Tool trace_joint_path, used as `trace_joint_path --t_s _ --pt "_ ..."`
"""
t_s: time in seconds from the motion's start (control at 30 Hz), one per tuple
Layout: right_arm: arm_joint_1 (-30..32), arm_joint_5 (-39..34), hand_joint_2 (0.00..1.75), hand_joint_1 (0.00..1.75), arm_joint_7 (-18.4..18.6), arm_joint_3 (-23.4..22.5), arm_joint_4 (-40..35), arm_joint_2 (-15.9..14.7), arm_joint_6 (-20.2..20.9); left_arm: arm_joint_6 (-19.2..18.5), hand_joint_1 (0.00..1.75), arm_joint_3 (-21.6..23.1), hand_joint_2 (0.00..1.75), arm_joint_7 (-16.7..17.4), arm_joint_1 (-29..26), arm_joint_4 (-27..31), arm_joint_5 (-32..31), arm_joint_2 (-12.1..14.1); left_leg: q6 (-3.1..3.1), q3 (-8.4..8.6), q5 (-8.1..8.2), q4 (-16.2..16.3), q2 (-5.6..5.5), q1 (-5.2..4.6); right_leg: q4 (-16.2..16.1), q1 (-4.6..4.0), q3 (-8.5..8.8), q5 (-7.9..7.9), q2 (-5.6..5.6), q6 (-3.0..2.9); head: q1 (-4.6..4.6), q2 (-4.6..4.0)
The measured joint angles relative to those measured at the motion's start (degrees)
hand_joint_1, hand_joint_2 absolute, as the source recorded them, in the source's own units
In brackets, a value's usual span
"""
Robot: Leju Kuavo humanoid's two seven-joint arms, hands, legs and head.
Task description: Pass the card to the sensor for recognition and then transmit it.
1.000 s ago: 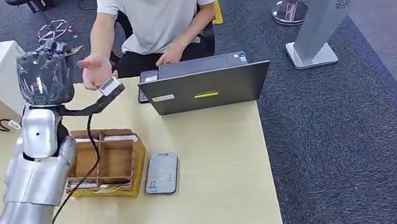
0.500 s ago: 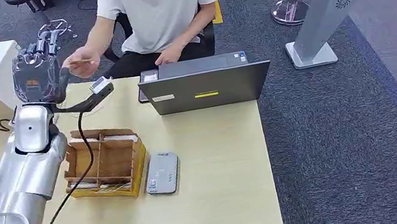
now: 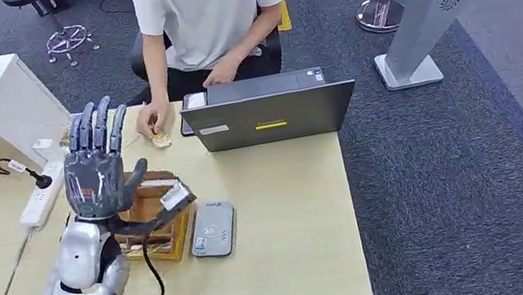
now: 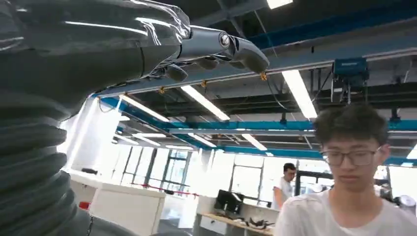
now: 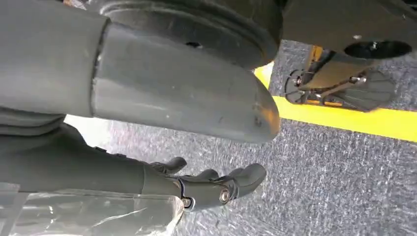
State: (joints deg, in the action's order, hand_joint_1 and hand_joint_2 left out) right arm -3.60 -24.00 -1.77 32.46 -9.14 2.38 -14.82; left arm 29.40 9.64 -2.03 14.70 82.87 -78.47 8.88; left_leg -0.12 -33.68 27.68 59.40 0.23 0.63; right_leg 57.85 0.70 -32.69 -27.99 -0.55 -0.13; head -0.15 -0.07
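The left hand (image 3: 96,172) has drawn back from the far edge of the table (image 3: 294,215), where it was raised toward the seated person a moment ago, and now stands upright over the wooden box (image 3: 161,218). Its fingers (image 3: 99,127) are spread, pointing up, with nothing in them. The person's hand (image 3: 150,122), which earlier reached out toward the robot's, now rests on the table beyond the wooden box, fingers closed over a small pale thing (image 3: 160,140) just beside the laptop (image 3: 269,114).

I judge that the card has been handed over and the task is at or near its end; the grey sensor (image 3: 213,227) lies flat just beside the wooden box, on its laptop side.

Whether that pale thing is the card is too small to tell. The left hand and its wrist camera cover much of the wooden box, so its contents cannot be read. The right hand (image 5: 216,184) hangs over grey carpet, fingers nearly straight, holding nothing.
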Motion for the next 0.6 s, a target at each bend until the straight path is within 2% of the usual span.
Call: trace_joint_path --t_s 0.13,0.23,0.33,0.5,0.6 --pt "0.4 -1.82 0.0 0.0 -0.64 -1.53 0.02 0.28 -0.77 0.61 0.0 2.25 1.75 -0.85 -11.15 10.07 -1.03 -0.44 0.04 -0.02 0.05 0.0 -0.02 0.0 -0.01 0.0 0.01 -0.1 0.01 0.12 0.02 0.0" --pt "0.57 -2.6 0.0 0.0 -0.85 -2.6 0.02 0.37 -1.27 -0.09 0.0 3.1 1.75 -0.92 -16.97 14.72 -0.83 -0.53 0.05 -0.02 0.06 -0.01 -0.03 0.01 -0.01 0.0 0.01 -0.11 0.03 0.1 0.04 0.0" --pt "0.71 -3.39 0.0 0.0 -1.31 -3.45 0.02 0.42 -1.34 -3.59 0.0 3.39 1.75 0.0 -20.89 17.21 0.31 -0.51 0.06 -0.02 0.06 -0.02 -0.04 0.02 -0.01 -0.01 0.03 -0.12 0.06 0.09 0.04 0.0" --pt "0.77 -4.27 0.0 0.0 -1.73 -4.4 0.02 0.59 -1.4 -13.08 0.0 3.39 1.75 3.3 -24.21 17.82 1.42 0.48 0.05 0.0 0.06 -0.02 -0.07 0.02 0.0 -0.02 0.05 -0.12 0.09 0.09 0.04 0.0" --pt "0.88 -4.62 0.0 0.0 -1.62 -4.94 0.02 0.59 -1.44 -15.81 0.0 3.39 1.75 4.81 -24.99 17.8 1.97 1.39 0.05 0.0 0.05 -0.02 -0.08 0.02 0.01 -0.01 0.07 -0.11 0.13 0.09 0.04 0.0"
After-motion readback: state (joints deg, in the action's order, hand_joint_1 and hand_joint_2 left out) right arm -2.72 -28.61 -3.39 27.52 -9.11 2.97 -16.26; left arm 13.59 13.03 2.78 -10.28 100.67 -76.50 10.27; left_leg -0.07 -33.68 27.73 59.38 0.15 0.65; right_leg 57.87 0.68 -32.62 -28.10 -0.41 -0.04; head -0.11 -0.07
